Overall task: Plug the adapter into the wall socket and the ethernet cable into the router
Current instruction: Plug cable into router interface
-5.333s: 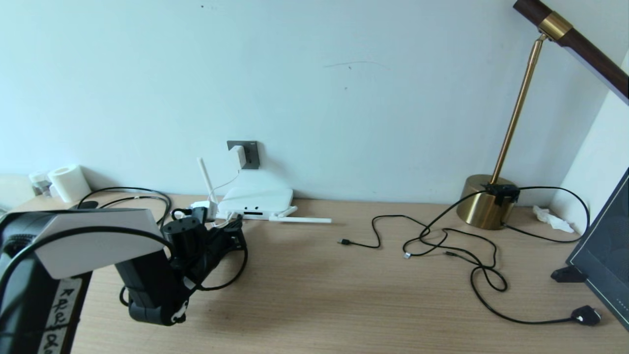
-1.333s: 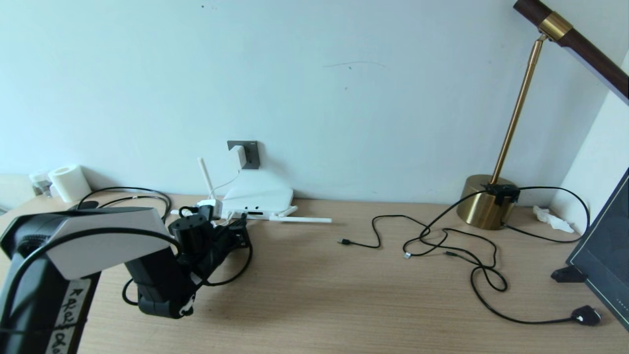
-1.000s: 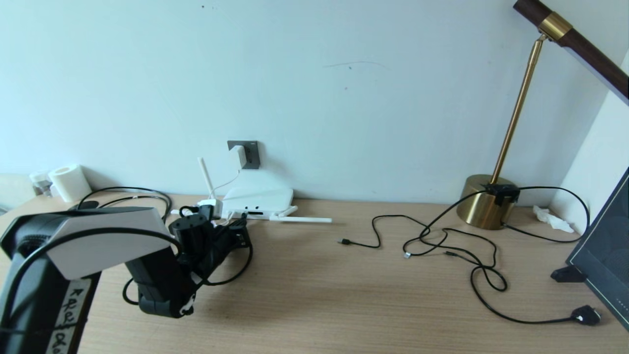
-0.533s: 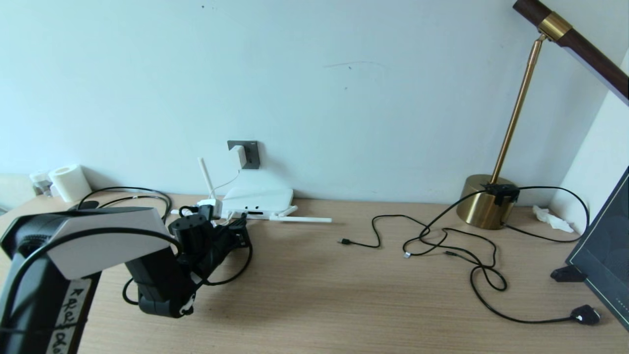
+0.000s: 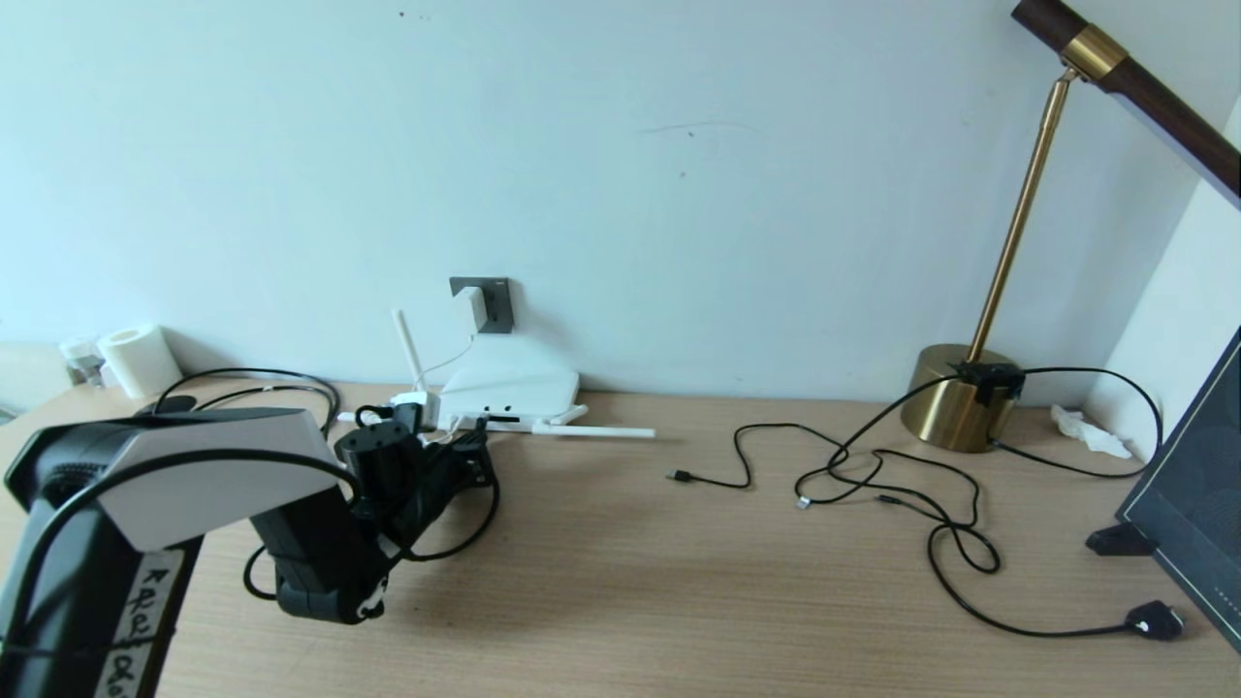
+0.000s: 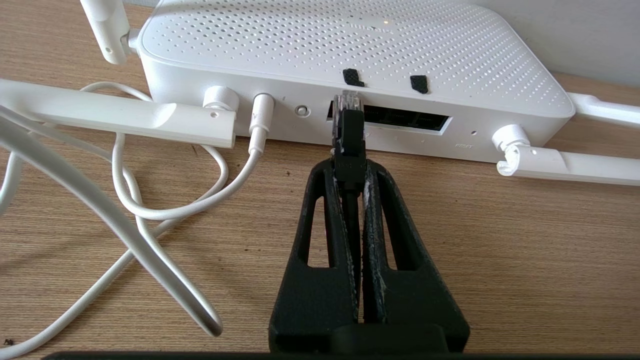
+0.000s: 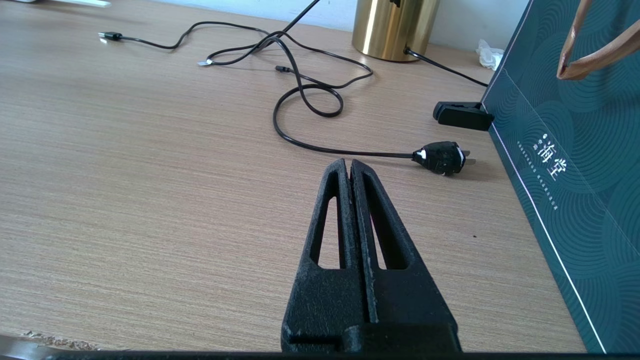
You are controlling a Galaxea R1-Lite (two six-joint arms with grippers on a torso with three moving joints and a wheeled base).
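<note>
Holding almost still over the last sec, left claw [image 6: 350, 167] stays clamped on ethernet cable [image 6: 348, 135], clear tip at router [image 6: 350, 55] port mouth, not seated. Adapter [image 5: 472, 307] already in socket [image 5: 496, 304]. Right claw [image 7: 350, 167] closed, empty, parked over tabletop [image 7: 150, 175].

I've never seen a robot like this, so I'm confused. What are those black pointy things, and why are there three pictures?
It is a robot with two arms, photographed by three cameras: one on its head, one on each wrist. The black pointy things are its grippers, like pinching fingers. The left gripper pinches the ethernet cable, its clear tip at a port of the white router on the wooden desk. The adapter already sits in the wall socket. The right gripper rests shut and empty, near a brass lamp and loose black cables.
</note>
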